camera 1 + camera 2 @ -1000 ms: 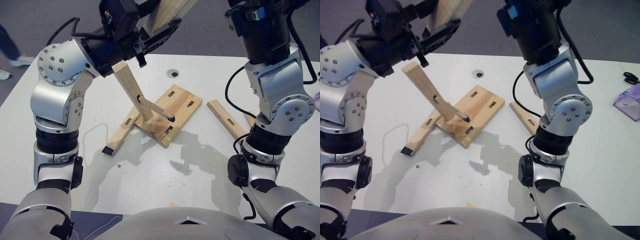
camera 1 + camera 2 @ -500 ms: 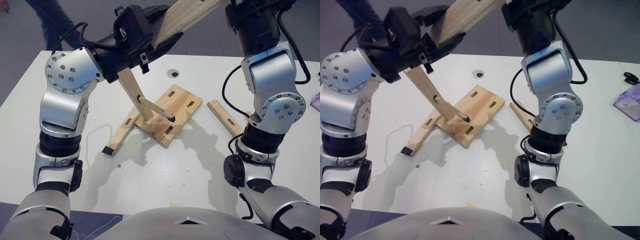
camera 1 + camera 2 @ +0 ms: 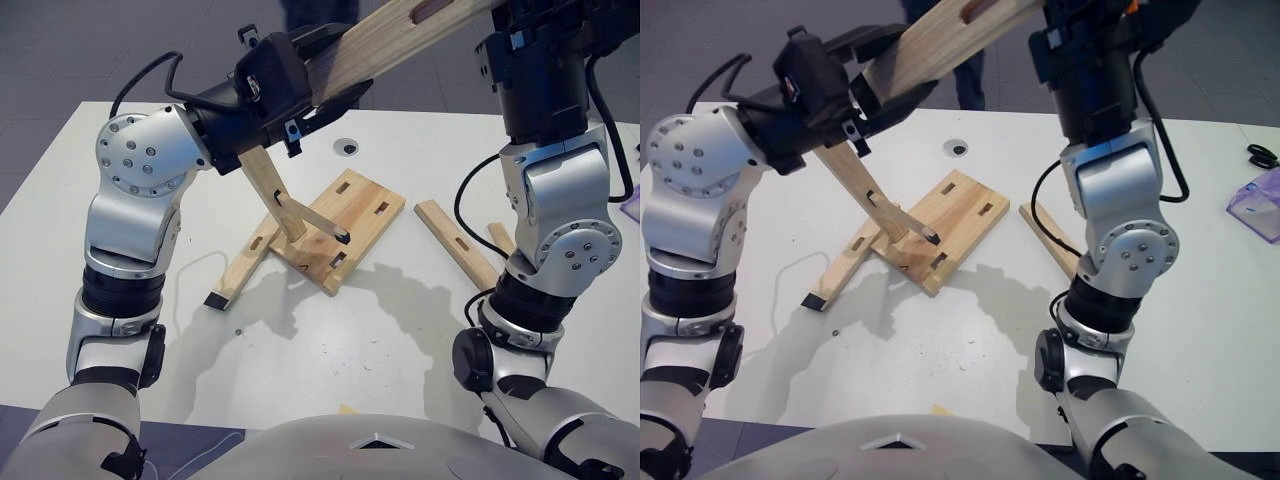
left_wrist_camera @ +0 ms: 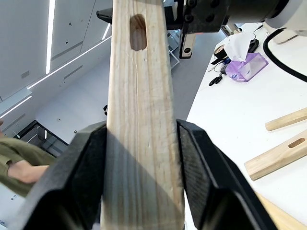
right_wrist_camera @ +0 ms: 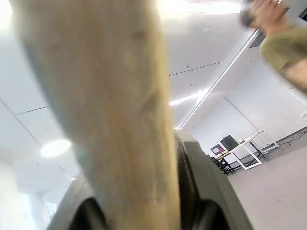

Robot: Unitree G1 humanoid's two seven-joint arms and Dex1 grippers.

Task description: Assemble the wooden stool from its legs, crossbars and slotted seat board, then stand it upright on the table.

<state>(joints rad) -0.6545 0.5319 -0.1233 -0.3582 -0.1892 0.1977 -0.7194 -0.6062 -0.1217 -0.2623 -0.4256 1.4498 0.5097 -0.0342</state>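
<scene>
Leg's swung across up top, still nowhere near a slot

Both the left end effector [image 4: 144, 179] and the right end effector [image 3: 508, 25] are clenched on the long pale wooden stool leg [image 3: 390, 35]. Over the last second it's tipped lower, high above the square slotted wooden seat board [image 3: 350, 215] on the white table [image 3: 330, 340]. Letting go with the left end effector comes next, I reckon.

White table [image 3: 300, 360], round cable hole [image 3: 348, 147] far centre. Slotted seat board [image 3: 345, 225] at centre, lying askew. Flat leg [image 3: 240, 268] just left of board, dark foot toward near edge, far end touching board. Second slotted leg [image 3: 455, 243] right of board, apart from it. Purple tissue box [image 3: 1255, 205] at right edge.
</scene>
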